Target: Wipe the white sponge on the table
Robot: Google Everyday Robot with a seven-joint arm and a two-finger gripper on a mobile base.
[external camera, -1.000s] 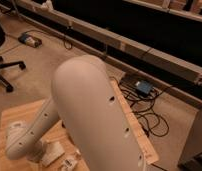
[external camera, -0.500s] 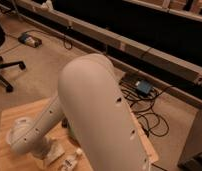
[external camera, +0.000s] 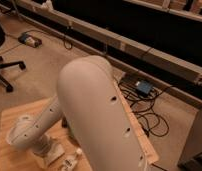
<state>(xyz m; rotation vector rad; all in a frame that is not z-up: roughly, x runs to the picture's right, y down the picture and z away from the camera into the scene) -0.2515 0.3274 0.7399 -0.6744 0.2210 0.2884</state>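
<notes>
The light tan wooden table fills the lower left of the camera view. My large white arm crosses the foreground and hides much of the tabletop. My gripper hangs from the wrist at the lower left and reaches down to the table. It sits on or just over a flat off-white block, the white sponge, which lies on the table and is partly hidden by the gripper.
A small white-capped bottle lies on the table right of the sponge. An office chair base stands on the floor at left. Cables and a blue box lie on the floor beyond the table's right edge.
The arm and wrist have shifted slightly to the right over the table. The gripper stays low at the sponge.
</notes>
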